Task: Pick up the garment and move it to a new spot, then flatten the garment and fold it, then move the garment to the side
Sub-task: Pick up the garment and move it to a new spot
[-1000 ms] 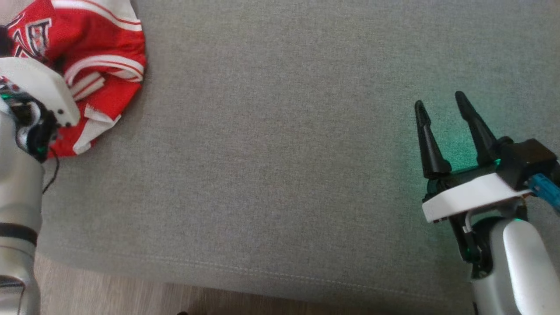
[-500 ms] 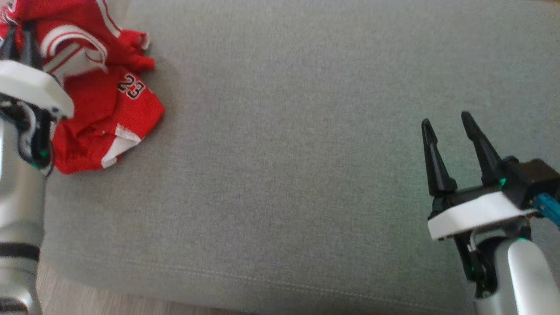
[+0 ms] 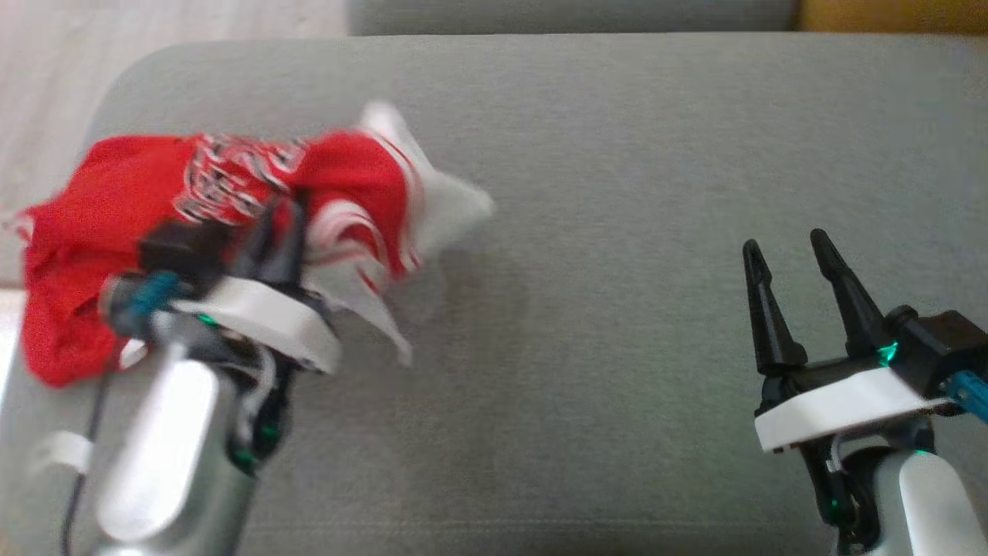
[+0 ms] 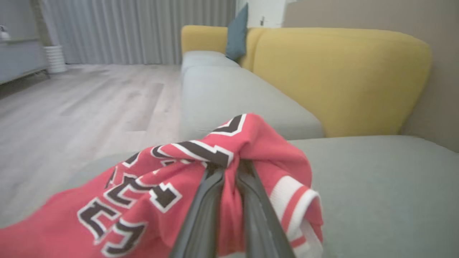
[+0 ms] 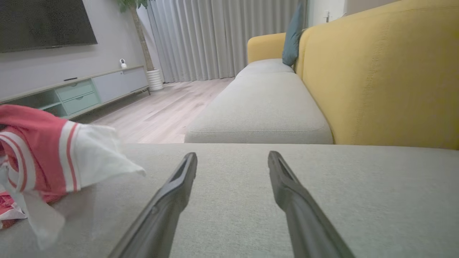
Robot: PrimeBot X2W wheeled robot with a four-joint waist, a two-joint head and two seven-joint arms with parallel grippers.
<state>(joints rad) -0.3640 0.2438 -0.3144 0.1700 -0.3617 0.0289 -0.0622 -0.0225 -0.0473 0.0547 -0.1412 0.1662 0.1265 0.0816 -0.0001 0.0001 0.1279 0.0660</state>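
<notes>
The garment (image 3: 108,208) is a red jersey with white trim and black-and-white lettering, bunched up over the left part of the grey sofa cushion (image 3: 587,154). My left gripper (image 3: 278,220) is shut on a fold of it, and the cloth hangs around the fingers. In the left wrist view the two fingers (image 4: 211,200) pinch the red garment (image 4: 150,190) between them. My right gripper (image 3: 783,249) stands open above the cushion at the right, nothing between its fingers. The right wrist view has the garment (image 5: 53,150) at far left, apart from the open right gripper (image 5: 232,157).
Pale wood floor (image 3: 154,31) lies beyond the cushion's far left corner. A yellow sofa back (image 5: 387,75) rises to the right, with a second grey seat (image 5: 265,104) and a blue pillow (image 5: 292,34) farther on. A TV cabinet (image 5: 71,93) stands across the room.
The head camera has shifted, showing the cushion's far edge. My left gripper has carried the garment rightward and inward over the cushion; the cloth is lifted and blurred. The right gripper stays open.
</notes>
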